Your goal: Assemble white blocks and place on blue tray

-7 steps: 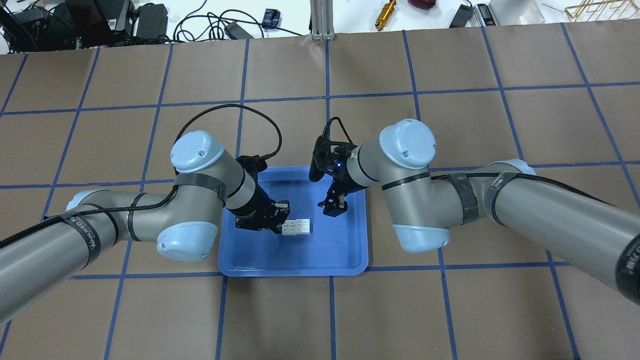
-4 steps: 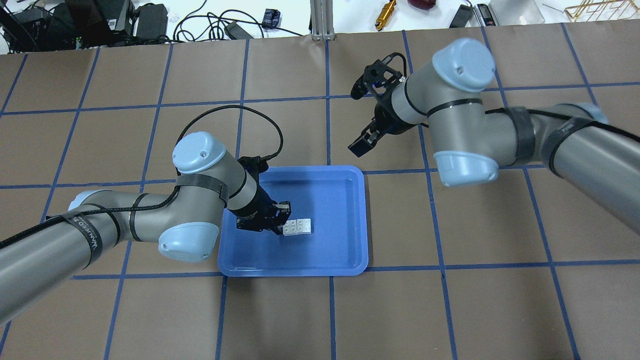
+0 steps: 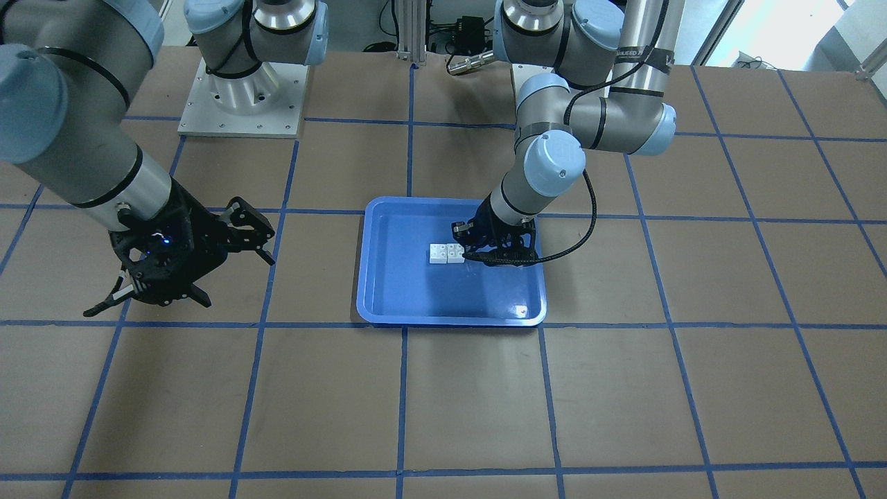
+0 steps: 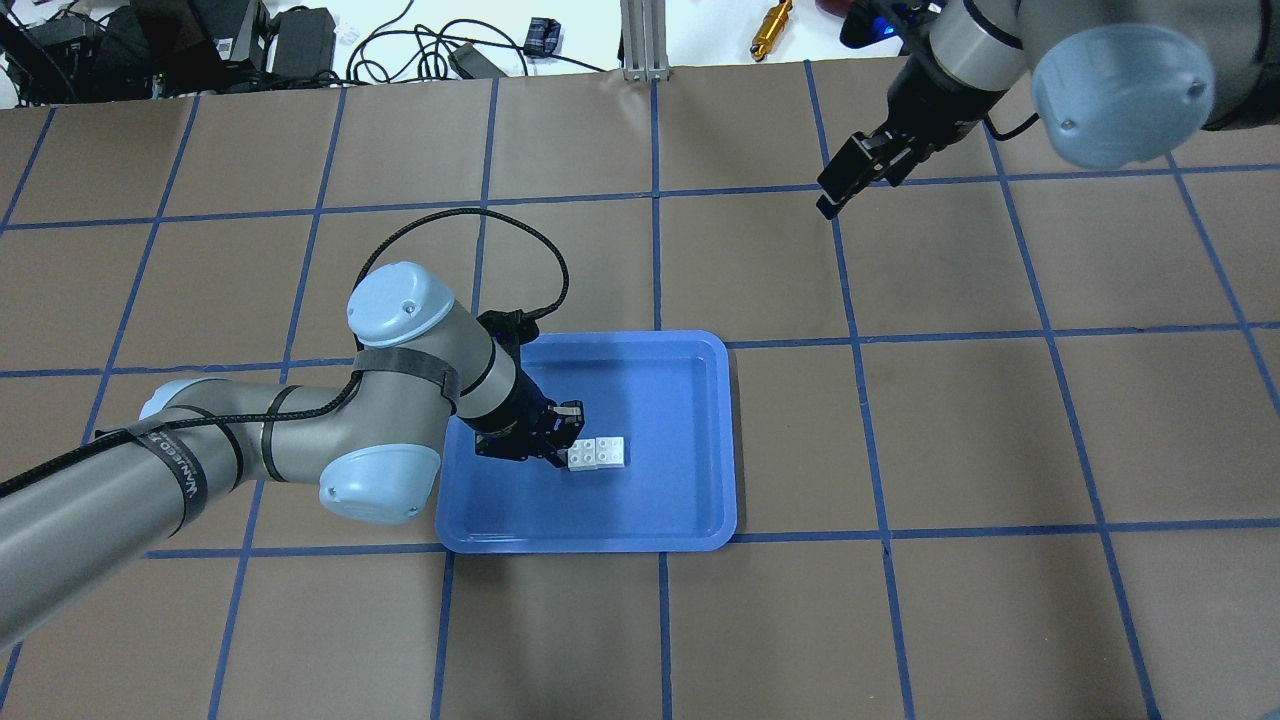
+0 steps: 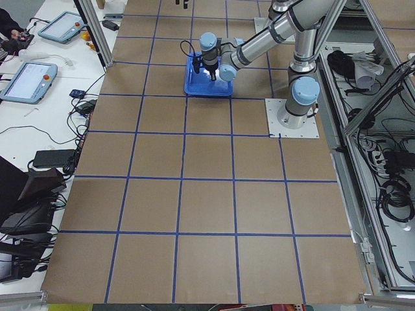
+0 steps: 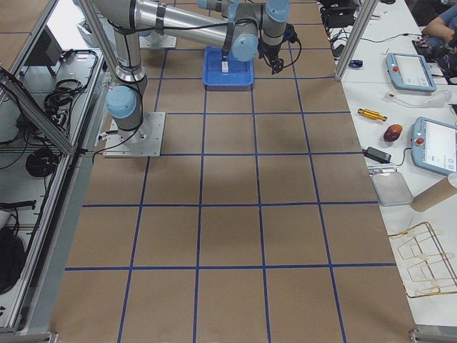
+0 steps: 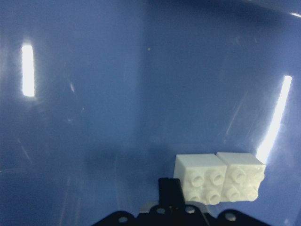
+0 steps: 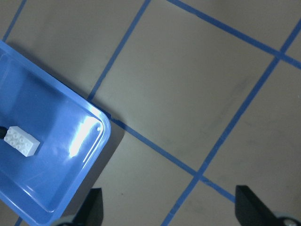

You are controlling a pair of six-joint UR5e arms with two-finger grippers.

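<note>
Already the blue tray (image 4: pixel 680 400) lies under the left gripper (image 4: pixel 565 436), far from the right gripper (image 8: pixel 174 209), which is spread wide and empty. Joined white blocks (image 4: pixel 598 453) sit on it at the left fingertips; clamped or released, I cannot tell. Lifting with a finger snagged could drag them out. Since a second ago, only the right arm (image 4: pixel 1100 90) has swung away.

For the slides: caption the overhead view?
Left hand at joined white blocks in blue tray; right hand open, off tray.
</note>
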